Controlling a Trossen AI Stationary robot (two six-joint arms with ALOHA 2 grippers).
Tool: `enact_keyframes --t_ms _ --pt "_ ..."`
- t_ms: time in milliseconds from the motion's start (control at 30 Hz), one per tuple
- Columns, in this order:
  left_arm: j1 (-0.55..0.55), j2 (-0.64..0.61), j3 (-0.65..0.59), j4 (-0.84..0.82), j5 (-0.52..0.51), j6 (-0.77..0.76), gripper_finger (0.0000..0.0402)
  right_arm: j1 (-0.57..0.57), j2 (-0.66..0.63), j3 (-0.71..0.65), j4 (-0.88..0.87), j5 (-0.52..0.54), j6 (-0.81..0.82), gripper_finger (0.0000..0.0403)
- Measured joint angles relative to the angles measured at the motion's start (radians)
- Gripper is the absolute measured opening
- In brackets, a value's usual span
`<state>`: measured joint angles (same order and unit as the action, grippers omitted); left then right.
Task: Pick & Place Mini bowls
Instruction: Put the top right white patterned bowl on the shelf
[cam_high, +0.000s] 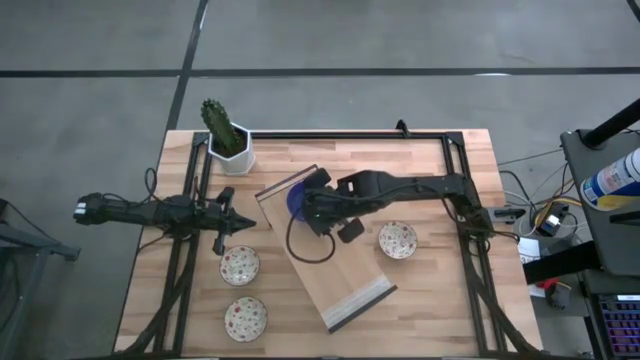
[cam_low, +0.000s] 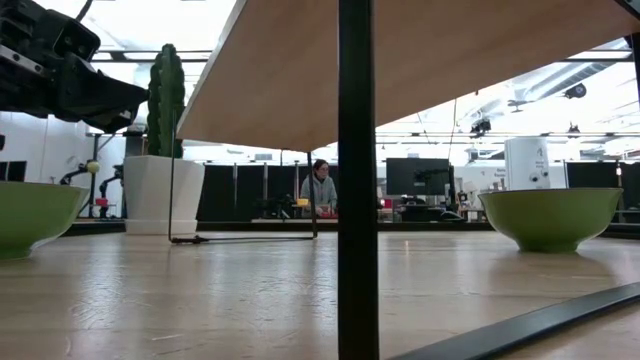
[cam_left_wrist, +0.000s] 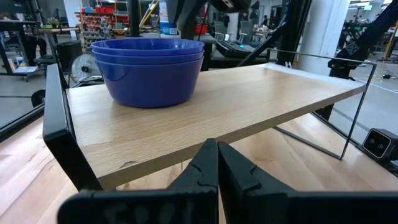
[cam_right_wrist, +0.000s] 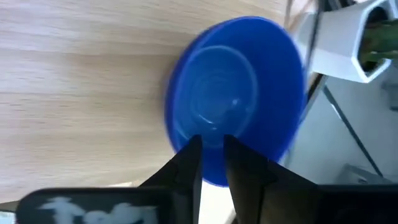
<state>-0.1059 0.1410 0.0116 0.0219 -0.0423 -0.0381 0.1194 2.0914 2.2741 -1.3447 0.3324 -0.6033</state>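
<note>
Blue mini bowls (cam_high: 292, 201) (cam_left_wrist: 152, 68) stand nested in a stack on the far-left end of a raised wooden shelf (cam_high: 340, 270). Three white floral mini bowls rest on the table: two near the left (cam_high: 240, 265) (cam_high: 245, 318), one right of the shelf (cam_high: 397, 240). My right gripper (cam_high: 312, 203) (cam_right_wrist: 212, 149) reaches in from the right and hovers over the top blue bowl's (cam_right_wrist: 236, 93) edge, fingers pointing down, with a narrow gap between them. My left gripper (cam_high: 248, 223) (cam_left_wrist: 217, 163) is shut, level, just left of the shelf. My right gripper's fingers (cam_right_wrist: 189, 158) show over the near part of the top blue bowl's rim (cam_right_wrist: 214, 177), coming from above. I cannot tell whether they touch it. The bowl sits upright in the stack on the shelf.
A white hexagonal cactus pot (cam_high: 232, 150) stands at the far-left corner, close behind the shelf. A black frame (cam_high: 450, 135) runs round the table. The shelf stands on thin black legs (cam_low: 357, 180). Beyond the far edge, a person sits in the room (cam_low: 321, 185).
</note>
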Motion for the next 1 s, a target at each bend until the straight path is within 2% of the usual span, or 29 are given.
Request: enact_keyframes --t_ms 133,433,600,800,1000 --pt "0.000 0.000 0.000 0.000 0.000 0.000 0.0000 0.008 -0.010 0.041 -0.040 0.038 0.048 0.0059" --pt "0.000 0.000 0.000 0.000 0.000 0.000 0.0000 0.042 -0.067 0.063 -0.183 0.033 0.244 0.0048" --pt "0.000 0.000 0.000 0.000 0.000 0.000 0.0000 0.058 -0.107 0.062 -0.228 -0.045 0.335 0.0016" --pt "0.000 0.000 0.000 0.000 0.000 0.000 0.0000 0.085 -0.179 0.039 -0.227 -0.082 0.445 0.0009" --pt "0.000 0.000 0.000 0.000 0.000 0.000 0.0000 0.126 -0.264 -0.054 -0.226 -0.087 0.556 0.0008"
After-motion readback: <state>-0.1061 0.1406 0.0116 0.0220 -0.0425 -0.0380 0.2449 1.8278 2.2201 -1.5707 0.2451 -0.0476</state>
